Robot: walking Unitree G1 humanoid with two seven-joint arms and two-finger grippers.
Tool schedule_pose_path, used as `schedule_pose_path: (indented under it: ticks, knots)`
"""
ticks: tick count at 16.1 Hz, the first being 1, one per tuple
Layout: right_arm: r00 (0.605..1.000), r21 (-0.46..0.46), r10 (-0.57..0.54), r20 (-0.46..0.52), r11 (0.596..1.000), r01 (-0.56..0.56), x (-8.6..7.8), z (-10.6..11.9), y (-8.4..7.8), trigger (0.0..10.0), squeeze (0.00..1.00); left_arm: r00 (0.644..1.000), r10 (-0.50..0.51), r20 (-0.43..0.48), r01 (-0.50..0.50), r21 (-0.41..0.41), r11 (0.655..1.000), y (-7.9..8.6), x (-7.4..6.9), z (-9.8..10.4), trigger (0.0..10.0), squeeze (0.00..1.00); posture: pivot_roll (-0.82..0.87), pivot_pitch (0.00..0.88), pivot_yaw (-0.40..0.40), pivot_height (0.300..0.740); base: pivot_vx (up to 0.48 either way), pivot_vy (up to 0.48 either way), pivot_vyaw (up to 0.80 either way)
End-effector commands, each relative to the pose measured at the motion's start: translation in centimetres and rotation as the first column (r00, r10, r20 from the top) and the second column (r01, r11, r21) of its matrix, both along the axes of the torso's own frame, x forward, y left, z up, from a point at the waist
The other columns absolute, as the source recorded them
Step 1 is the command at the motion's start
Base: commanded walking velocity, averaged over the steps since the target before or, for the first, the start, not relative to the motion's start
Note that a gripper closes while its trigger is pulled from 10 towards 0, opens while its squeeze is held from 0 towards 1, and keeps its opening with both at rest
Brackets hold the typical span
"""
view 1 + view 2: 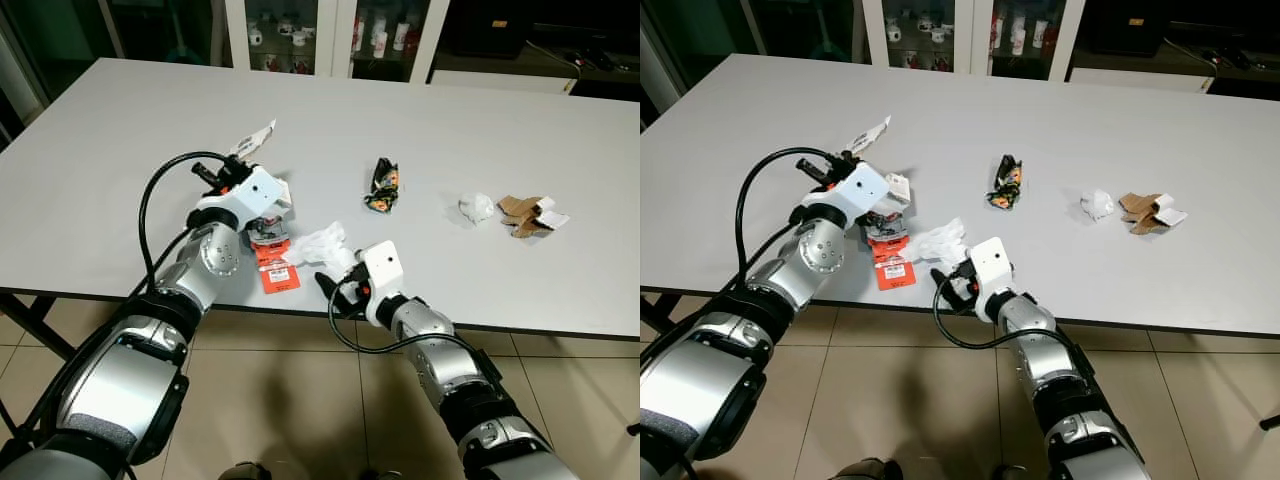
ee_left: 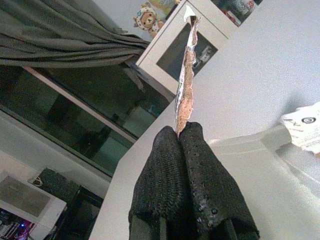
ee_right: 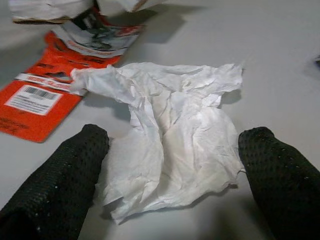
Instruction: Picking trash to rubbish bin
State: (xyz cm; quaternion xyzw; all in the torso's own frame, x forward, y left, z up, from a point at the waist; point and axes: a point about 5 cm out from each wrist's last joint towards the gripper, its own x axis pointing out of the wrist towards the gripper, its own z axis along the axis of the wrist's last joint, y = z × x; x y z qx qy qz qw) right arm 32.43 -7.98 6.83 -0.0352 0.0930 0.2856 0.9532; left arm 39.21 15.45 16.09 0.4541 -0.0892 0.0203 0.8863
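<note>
White tissue [image 3: 170,145], orange barcoded wrapper [image 3: 37,102], grey table [image 1: 450,130]

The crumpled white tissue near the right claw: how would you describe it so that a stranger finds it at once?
On the white table, look at the near edge, where the right claw stands open. The crumpled white tissue lies flat between its fingers, beside an orange packet. It is thin, spread and plain, unlike the small paper ball farther right.

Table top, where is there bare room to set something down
Free: the far half of the table, and between the dark wrapper and the small white wad. Crowded: the near edge around the orange packet and tissue.
</note>
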Motion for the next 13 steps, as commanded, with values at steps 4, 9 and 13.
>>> schedule_pose_path:
  ticks: [4,9,13]
  knots:
    - [0.996,-0.055,-0.038,-0.081,0.998,0.033,-0.77,-2.16,-0.86,0.0,0.00,1.000,-0.017,0.015,0.017,0.003,1.000,-0.32,0.12,0.54,10.0,0.00,0.01,0.066,-0.022,0.740,0.000,0.000,0.00]
    - [0.997,-0.049,-0.026,-0.071,0.999,0.022,-0.74,-2.05,-0.73,0.0,0.00,1.000,-0.015,0.013,0.015,-0.001,1.000,-0.34,0.10,0.47,10.0,0.00,0.00,0.068,-0.024,0.740,0.000,0.000,0.00]
    - [0.997,-0.040,-0.037,-0.068,0.999,0.034,-0.71,-2.05,-0.74,0.0,0.00,1.000,-0.012,0.011,0.012,-0.002,1.000,-0.24,0.04,0.32,10.0,0.00,0.00,0.061,-0.021,0.740,0.000,0.000,0.00]
